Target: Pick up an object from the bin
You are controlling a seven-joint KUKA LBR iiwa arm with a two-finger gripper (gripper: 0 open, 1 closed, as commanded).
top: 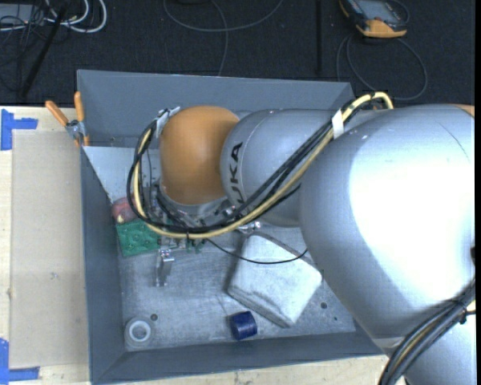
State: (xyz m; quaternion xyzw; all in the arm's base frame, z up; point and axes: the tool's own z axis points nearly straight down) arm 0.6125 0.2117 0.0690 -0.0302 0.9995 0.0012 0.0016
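Note:
My gripper [161, 271] hangs below the orange wrist cover in the left part of the bin, its tip just above the bare floor. A green, rough-edged flat piece [132, 237] lies just left of it, near the left wall. Behind the green piece sits a small pinkish-red thing [121, 209], partly hidden by cables. To the gripper's right, a white spongy block [272, 289] lies tilted on the floor, apart from it.
A small blue cylinder [242, 325] lies by the front wall, next to the white block's lower corner. A clear ring-shaped roll [138, 331] sits in the front left corner. The arm and its cables cover the bin's back and right.

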